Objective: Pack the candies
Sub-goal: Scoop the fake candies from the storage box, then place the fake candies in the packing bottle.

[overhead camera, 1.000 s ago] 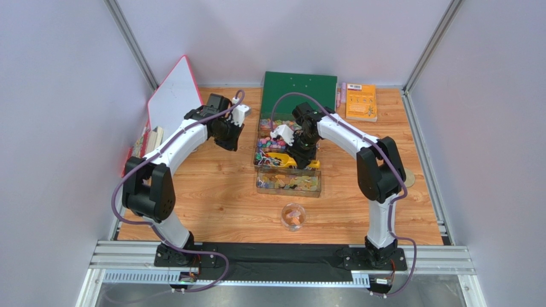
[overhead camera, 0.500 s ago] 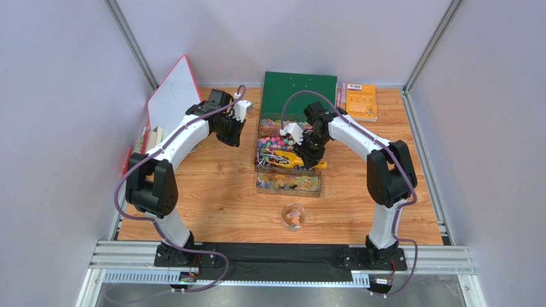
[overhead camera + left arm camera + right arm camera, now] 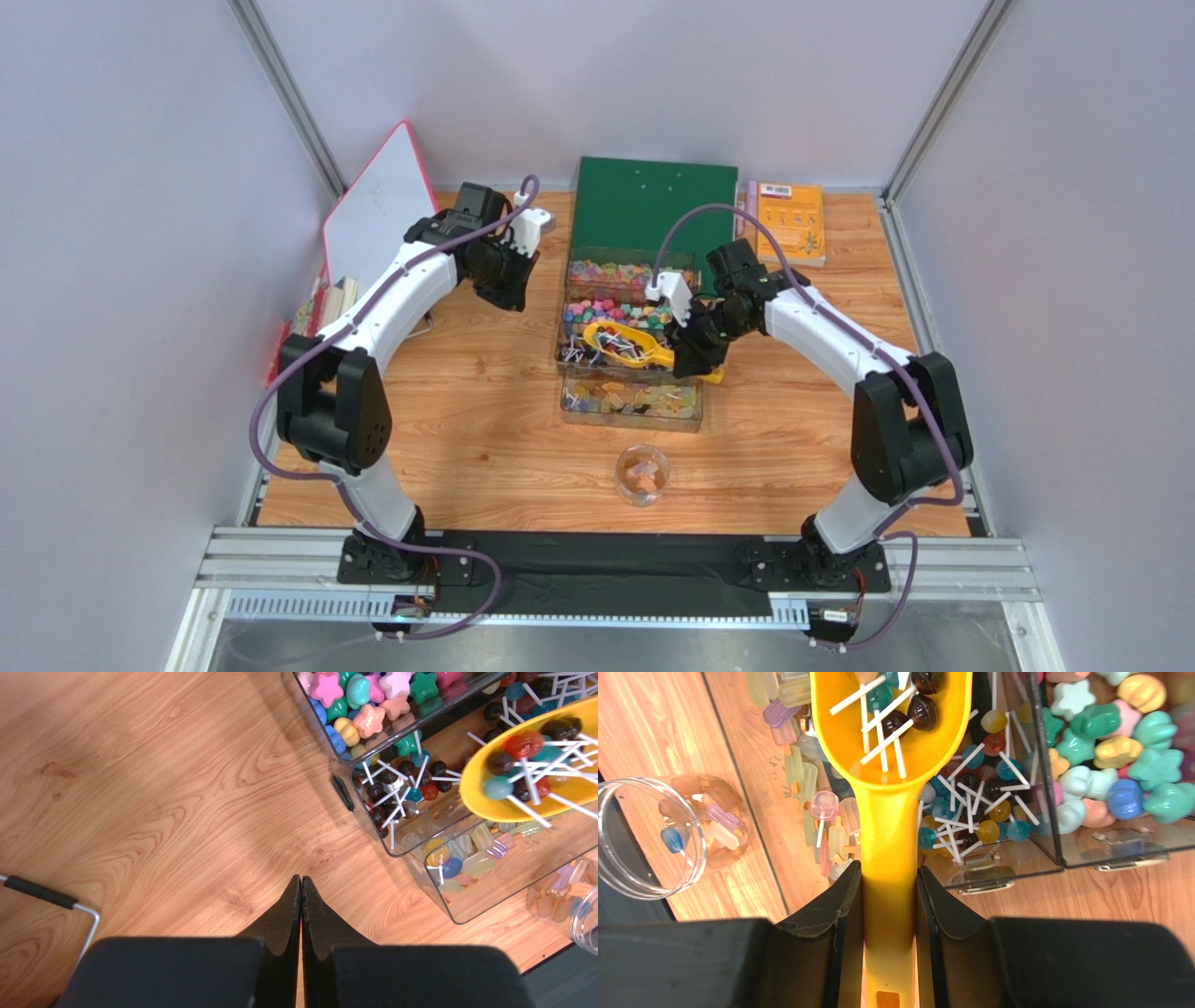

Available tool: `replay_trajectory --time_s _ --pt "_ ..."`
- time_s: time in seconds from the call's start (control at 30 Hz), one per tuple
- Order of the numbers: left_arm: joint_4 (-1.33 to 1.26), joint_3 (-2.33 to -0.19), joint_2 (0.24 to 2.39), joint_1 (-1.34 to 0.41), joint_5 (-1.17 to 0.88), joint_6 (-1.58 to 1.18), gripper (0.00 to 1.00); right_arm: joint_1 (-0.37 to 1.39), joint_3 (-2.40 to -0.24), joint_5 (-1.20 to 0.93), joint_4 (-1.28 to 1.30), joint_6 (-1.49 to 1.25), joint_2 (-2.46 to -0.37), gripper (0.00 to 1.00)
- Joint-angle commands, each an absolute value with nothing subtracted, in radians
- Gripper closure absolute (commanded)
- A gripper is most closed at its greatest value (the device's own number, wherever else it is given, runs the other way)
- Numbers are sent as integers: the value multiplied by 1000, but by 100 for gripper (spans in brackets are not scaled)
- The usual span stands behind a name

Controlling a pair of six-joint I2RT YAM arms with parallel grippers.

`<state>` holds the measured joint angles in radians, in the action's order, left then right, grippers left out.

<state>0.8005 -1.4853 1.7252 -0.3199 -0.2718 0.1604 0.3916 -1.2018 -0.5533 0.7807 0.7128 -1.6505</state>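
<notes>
right hand [image 3: 889, 875] pinches one yellow scoop [image 3: 889, 805] of candies [image 3: 923, 712]; left hand [image 3: 301, 884] pressed together.

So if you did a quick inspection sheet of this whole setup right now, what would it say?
Surface: wooden table.
Job's things: candies in clear bins; yellow scoop loaded with lollipops; small jar holding a few sweets.
Clutter: green board, orange book, white board along the edges.
Grippers: left gripper shut, empty; right gripper shut on the scoop handle.
Cables: purple cables along both arms.
Surroundings: plain grey walls.
</notes>
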Motion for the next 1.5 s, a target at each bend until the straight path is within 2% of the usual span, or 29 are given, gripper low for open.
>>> replay_trajectory --time_s 0.0,0.07,0.1,0.17,0.2,0.3,0.63,0.83,1.1,1.23,1.47 --pt "822 -1555 1727 -316 -273 190 100 367 -1216 -649 708 704 -1537 100" --pt "815 -1566 1721 -316 -267 198 100 359 -1235 -647 785 768 -1508 100" --pt "812 -1568 1712 -316 -268 202 96 359 -1235 -631 861 823 -1478 100" --pt "805 -1560 1701 -316 -275 212 70 359 -1223 -611 932 888 -1439 100" --pt "802 -1552 1683 -316 -276 212 42 360 -1221 -594 1013 919 -1410 100" --pt "787 -1500 1634 -316 -279 213 0 360 -1209 -549 1153 1012 -1350 100" --pt "767 -1284 1542 -318 -244 212 0 425 -1145 -355 1442 1157 -1172 100" --pt "753 -1247 1555 -356 -114 226 0 552 -1088 -198 1505 1123 -1100 100" --pt "716 -1215 1543 -382 -43 210 0 725 -1120 0 1512 948 -1167 100" --pt "710 -1221 1523 -382 -17 201 0 804 -1112 167 1520 908 -1190 100" --pt "687 -1207 1488 -382 28 195 0 902 -1147 262 1569 839 -1226 100"
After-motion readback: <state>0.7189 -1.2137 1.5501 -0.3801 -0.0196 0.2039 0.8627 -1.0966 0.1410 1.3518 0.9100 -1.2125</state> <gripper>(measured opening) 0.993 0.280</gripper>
